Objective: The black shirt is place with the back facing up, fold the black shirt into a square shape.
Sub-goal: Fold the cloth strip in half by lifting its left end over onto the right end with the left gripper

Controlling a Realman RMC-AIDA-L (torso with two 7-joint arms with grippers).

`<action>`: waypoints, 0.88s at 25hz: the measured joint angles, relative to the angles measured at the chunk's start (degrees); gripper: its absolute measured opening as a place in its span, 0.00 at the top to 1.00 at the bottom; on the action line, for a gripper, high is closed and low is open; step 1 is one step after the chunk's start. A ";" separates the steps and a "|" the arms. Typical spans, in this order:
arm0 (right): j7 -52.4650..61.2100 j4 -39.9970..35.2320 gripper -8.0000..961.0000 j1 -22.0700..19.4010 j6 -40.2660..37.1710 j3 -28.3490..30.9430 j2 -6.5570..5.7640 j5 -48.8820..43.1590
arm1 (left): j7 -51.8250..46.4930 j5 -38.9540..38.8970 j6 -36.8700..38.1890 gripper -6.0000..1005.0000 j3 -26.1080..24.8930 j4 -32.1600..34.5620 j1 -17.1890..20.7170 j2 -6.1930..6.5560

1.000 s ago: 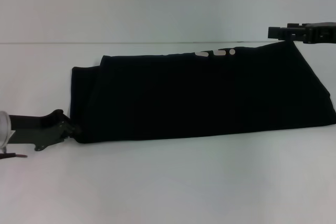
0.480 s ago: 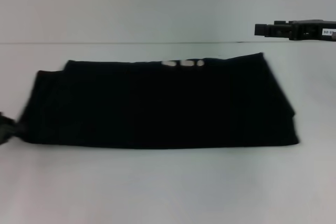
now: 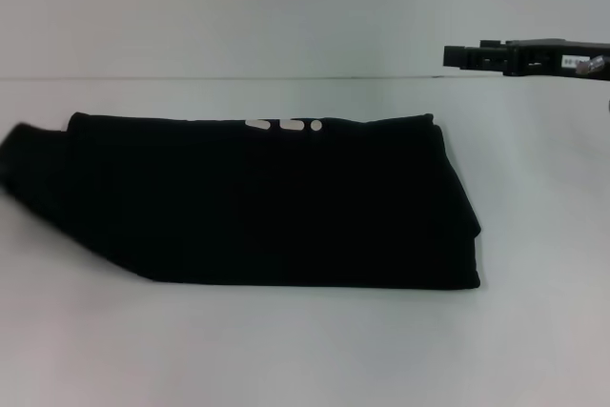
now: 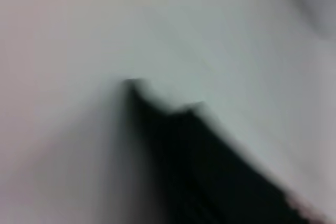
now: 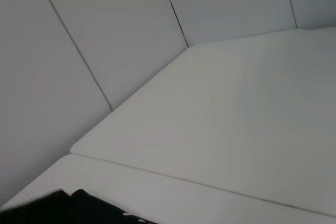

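Nearest you, the white tabletop (image 3: 305,350) lies bare along its front edge. Just beyond, the black shirt (image 3: 276,202) rests on it as a long folded band running left to right, its right end squared off and its left end, lifted by the left gripper, tapering toward the left border of the head view. Along the shirt's far edge you can see a few pale printed marks (image 3: 283,125) peeking out from the fold. The left wrist view shows you a blurred corner of the same black cloth against the tabletop; the left gripper itself is not visible anywhere. Farther back, at the upper right, the right gripper (image 3: 456,55) hangs above the tabletop, apart from the shirt; you cannot tell how its jaws stand.
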 joint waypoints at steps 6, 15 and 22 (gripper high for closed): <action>-0.33 -0.54 0.11 -1.99 0.49 1.04 -0.67 1.21 | 2.37 -13.24 8.56 0.96 9.26 -6.53 -9.79 -1.80; -1.29 -0.89 0.11 -6.54 -1.14 1.32 -4.10 4.53 | 10.64 -20.22 -7.15 0.95 19.11 -20.71 -18.98 -14.88; -2.51 -1.40 0.11 -7.75 -2.22 0.59 -5.11 4.08 | 38.03 -33.98 -28.73 0.95 11.08 -48.95 -17.61 -15.32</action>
